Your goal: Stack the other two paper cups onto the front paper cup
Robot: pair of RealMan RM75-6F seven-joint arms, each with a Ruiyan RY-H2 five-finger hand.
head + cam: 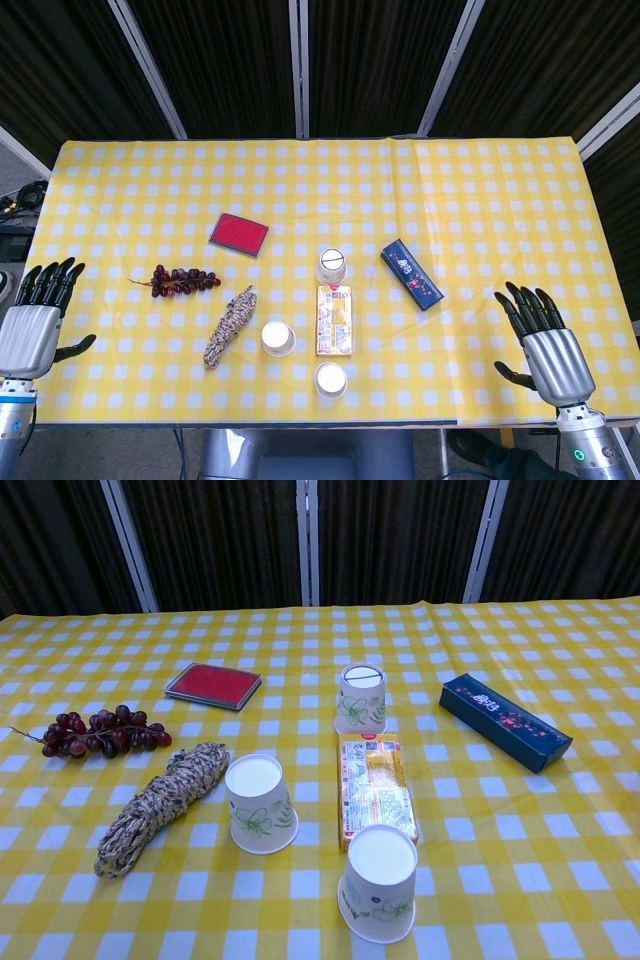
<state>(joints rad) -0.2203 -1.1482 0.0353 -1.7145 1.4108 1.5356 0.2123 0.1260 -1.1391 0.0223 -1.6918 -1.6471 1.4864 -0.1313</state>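
Note:
Three white paper cups with a green leaf print stand upside down on the yellow checked tablecloth (480, 200). The front cup (331, 380) (380, 883) is nearest the table's front edge. The second cup (278, 338) (258, 804) stands to its left and a little farther back. The back cup (331, 266) (360, 698) is beyond a snack packet. My left hand (38, 320) hovers open at the table's left edge, and my right hand (545, 342) is open at the right edge. Both are far from the cups and hold nothing. The chest view shows neither hand.
An orange snack packet (334, 320) (374, 787) lies between the back and front cups. A coiled rope (229, 326) (160, 805) lies left of the second cup. Dark grapes (180, 280) (98, 731), a red flat case (239, 234) (212, 685) and a dark blue box (411, 274) (505, 721) lie farther back.

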